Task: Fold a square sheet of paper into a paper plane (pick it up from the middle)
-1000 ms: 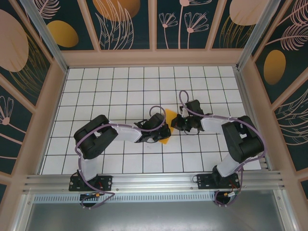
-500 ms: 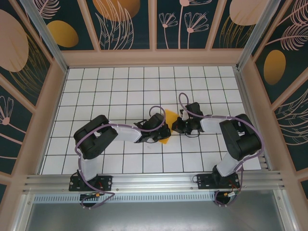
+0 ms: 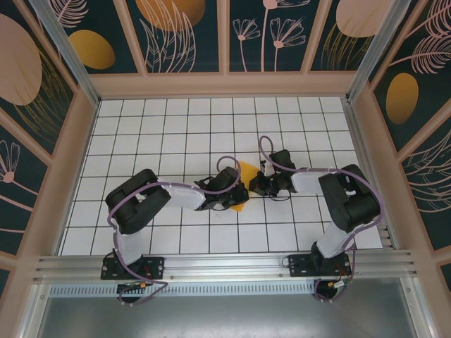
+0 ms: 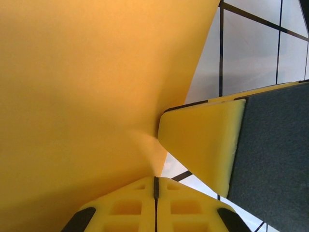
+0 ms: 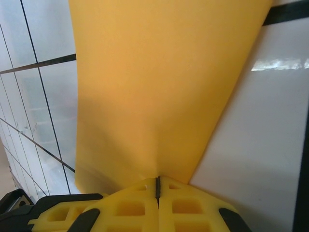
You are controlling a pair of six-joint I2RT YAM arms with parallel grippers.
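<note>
The orange-yellow square sheet of paper [image 3: 244, 170] is held just above the tiles at the table's middle, and both grippers cover most of it. One corner peeks out behind them and an edge [image 3: 238, 206] shows in front. My left gripper [image 3: 235, 189] is shut on the paper [image 4: 87, 96], its jaws [image 4: 155, 180] pinching an edge. My right gripper [image 3: 256, 184] is shut on the same sheet [image 5: 164, 82], its jaws [image 5: 157, 182] closed on it. The right gripper's yellow finger [image 4: 203, 140] sits close beside the left jaws. A paper plane is out of view.
White tiled tabletop [image 3: 176, 127] with black grid lines, walled by wooden frames and dark floral panels [image 3: 183, 35]. An aluminium rail [image 3: 225, 267] carries both arm bases at the near edge. Open tiles lie behind and to either side of the grippers.
The right arm has shifted slightly left, bringing its gripper closer to the left one. The paper's visible back corner has moved a little left with it. Both grips stay shut.
</note>
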